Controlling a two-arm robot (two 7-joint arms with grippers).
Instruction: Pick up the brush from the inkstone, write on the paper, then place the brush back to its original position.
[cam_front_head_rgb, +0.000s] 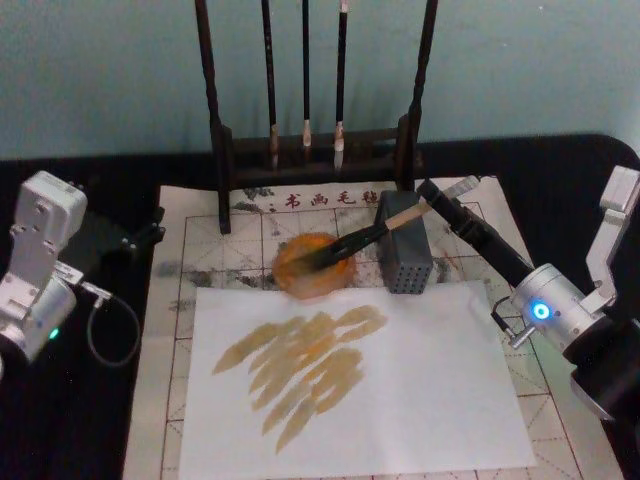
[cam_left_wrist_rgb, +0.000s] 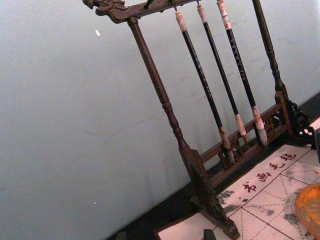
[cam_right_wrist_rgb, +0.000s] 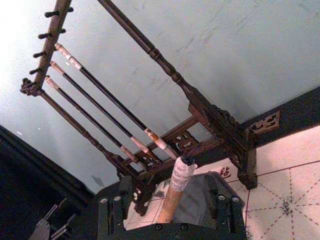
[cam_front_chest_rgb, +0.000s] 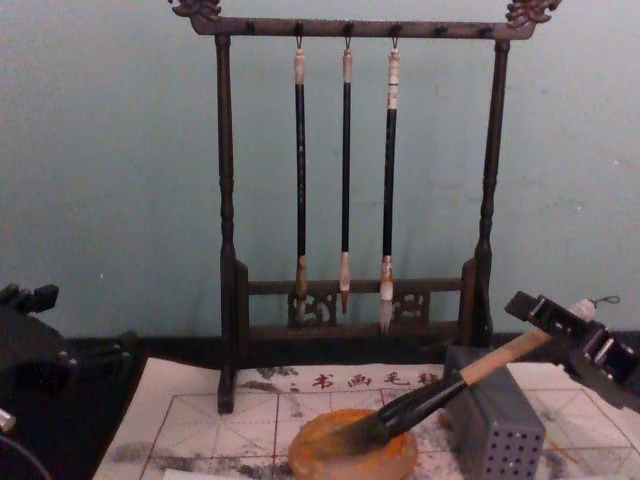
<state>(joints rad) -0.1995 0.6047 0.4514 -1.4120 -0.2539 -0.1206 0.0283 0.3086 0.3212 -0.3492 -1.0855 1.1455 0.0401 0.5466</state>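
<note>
The brush (cam_front_head_rgb: 372, 234) lies slanted, its dark tip in the round orange inkstone (cam_front_head_rgb: 300, 277) and its tan handle leaning over the grey perforated block (cam_front_head_rgb: 405, 258). My right gripper (cam_front_head_rgb: 437, 203) is at the handle's upper end. In the right wrist view its fingers (cam_right_wrist_rgb: 114, 216) stand apart on either side of the handle (cam_right_wrist_rgb: 175, 192), open. The gridded paper (cam_front_head_rgb: 200, 225) covers the table; a plain white sheet (cam_front_head_rgb: 430, 400) on it bears tan strokes. My left gripper (cam_front_head_rgb: 112, 236) is parked at the far left.
A dark wooden brush stand (cam_front_head_rgb: 315, 150) with three thin hanging brushes stands behind the inkstone, close to my right gripper. A black cloth (cam_front_head_rgb: 90, 420) borders the paper. A loose cable (cam_front_head_rgb: 105, 330) hangs by my left arm.
</note>
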